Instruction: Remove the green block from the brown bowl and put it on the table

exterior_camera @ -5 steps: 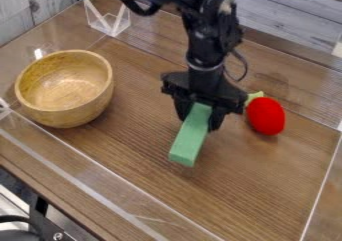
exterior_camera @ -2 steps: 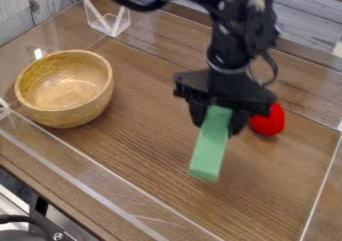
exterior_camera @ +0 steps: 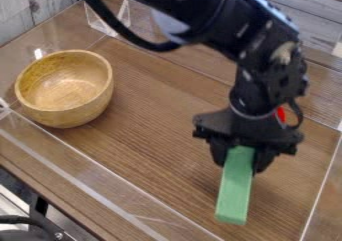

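Note:
The green block [exterior_camera: 235, 193] hangs tilted in my gripper [exterior_camera: 246, 153], whose fingers are shut on its upper end. Its lower end points at the front right of the table [exterior_camera: 140, 135]; whether it touches the wood I cannot tell. The brown bowl [exterior_camera: 62, 86] stands at the left, holds nothing, and is well apart from the gripper. The black arm reaches down from the top of the view and hides the tabletop behind it.
A red strawberry-shaped object [exterior_camera: 285, 113] peeks out behind the arm at the right. Low clear acrylic walls [exterior_camera: 127, 200] edge the table along the front and sides. A small clear stand [exterior_camera: 107, 23] sits at the back left.
The gripper has carried the green block to the right and toward the front edge, farther from the bowl. The arm now covers most of the red object.

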Robot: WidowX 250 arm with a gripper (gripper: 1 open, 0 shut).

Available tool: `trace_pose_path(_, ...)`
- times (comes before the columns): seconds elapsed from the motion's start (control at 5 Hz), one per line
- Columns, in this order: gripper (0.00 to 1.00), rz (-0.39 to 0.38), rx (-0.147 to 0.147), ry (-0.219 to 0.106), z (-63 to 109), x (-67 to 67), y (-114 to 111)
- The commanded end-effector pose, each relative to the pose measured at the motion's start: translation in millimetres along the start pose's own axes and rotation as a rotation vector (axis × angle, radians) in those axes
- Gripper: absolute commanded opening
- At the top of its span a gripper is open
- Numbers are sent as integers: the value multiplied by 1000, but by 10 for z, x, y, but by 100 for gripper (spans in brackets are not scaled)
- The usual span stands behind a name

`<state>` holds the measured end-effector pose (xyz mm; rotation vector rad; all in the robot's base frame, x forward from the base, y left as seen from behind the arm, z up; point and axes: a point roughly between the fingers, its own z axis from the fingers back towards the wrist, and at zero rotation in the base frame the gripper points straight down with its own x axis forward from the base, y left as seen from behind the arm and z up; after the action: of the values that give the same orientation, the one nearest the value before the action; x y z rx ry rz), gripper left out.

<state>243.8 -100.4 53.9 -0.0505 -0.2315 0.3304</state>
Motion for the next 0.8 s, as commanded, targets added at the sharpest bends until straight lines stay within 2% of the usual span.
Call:
trace_pose_path(0.0,0,5,-33,2,-58,2,-41)
trace_pose_path(0.2,0,-5,-50,7,-56,26,-25)
trace_pose_path(0.6,0,-19,-56,11,4,46,-15)
